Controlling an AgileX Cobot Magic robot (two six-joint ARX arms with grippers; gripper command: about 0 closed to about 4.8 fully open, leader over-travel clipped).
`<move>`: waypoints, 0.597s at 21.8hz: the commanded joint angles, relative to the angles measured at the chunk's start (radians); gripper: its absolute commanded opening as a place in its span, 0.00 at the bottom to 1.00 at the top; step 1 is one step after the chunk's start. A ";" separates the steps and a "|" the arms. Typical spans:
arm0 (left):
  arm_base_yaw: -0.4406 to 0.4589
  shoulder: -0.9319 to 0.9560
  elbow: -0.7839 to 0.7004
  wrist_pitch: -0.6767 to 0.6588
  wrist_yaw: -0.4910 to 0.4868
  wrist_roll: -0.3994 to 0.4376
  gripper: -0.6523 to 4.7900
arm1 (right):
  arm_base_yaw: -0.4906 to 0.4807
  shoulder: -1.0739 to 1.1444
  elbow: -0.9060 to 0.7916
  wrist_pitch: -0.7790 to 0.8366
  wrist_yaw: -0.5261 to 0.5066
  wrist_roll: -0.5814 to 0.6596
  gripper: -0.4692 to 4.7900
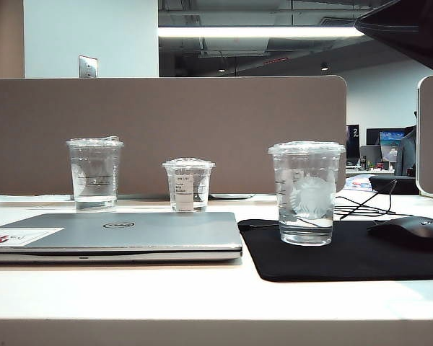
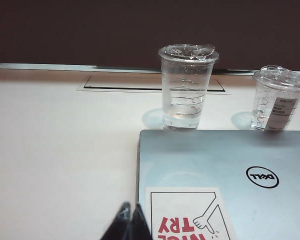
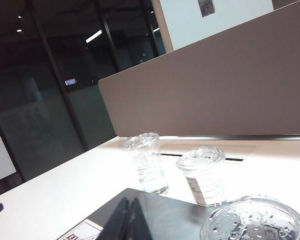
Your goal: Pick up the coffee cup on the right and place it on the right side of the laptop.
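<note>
1. The Starbucks coffee cup (image 1: 307, 192) stands upright on a black mouse pad (image 1: 346, 256) at centre right of the exterior view, lid on and a little water in the bottom — it looks set there as the thing to be fetched, just beside the closed Dell laptop (image 1: 123, 234) but not touching it.
2. Two decoy cups stand behind the laptop: a tall clear cup with black lines (image 1: 94, 173) at centre left and a shorter clear cup with a white label (image 1: 188, 184) in the middle. A black mouse (image 1: 411, 231) lies at the right edge of the pad.
3. The right gripper (image 3: 127, 220) shows at the bottom of its wrist view, jaws pressed together, holding nothing. The coffee cup's lid fills the lower right corner there — near the tips, off to one side, not between them.
4. The left gripper (image 2: 129, 222) sits at the lower middle of its wrist view, over the laptop's edge near the red-lettered sticker (image 2: 187, 215), jaws pressed together on nothing; probably parked.
5. My judgement: the right jaws must spread before they can take the cup.
</note>
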 commanded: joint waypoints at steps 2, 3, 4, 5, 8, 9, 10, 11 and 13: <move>0.001 0.000 0.003 0.005 0.002 0.002 0.11 | 0.001 -0.003 0.003 0.013 -0.002 0.000 0.07; 0.001 0.000 0.003 0.006 0.002 0.002 0.11 | 0.000 -0.003 0.003 0.012 -0.002 0.000 0.07; 0.001 0.000 0.003 0.006 0.002 0.002 0.11 | 0.000 -0.003 0.003 0.011 -0.002 0.000 0.07; 0.001 0.000 0.003 0.006 0.002 0.002 0.11 | 0.000 -0.003 0.003 0.011 -0.002 0.000 0.07; 0.001 0.000 0.003 0.006 0.002 0.002 0.11 | 0.000 -0.003 0.003 0.002 0.001 -0.035 0.07; 0.001 0.000 0.003 0.006 0.002 0.002 0.11 | -0.002 -0.003 0.003 -0.011 0.002 -0.090 0.07; 0.001 0.000 0.003 0.006 0.002 0.002 0.11 | -0.003 -0.004 0.003 -0.032 0.002 -0.131 0.07; 0.001 0.000 0.003 0.006 0.002 0.002 0.11 | -0.003 -0.011 0.002 -0.066 0.002 -0.168 0.07; 0.001 0.000 0.003 0.005 0.002 0.002 0.11 | -0.014 -0.084 0.001 -0.291 0.048 -0.315 0.07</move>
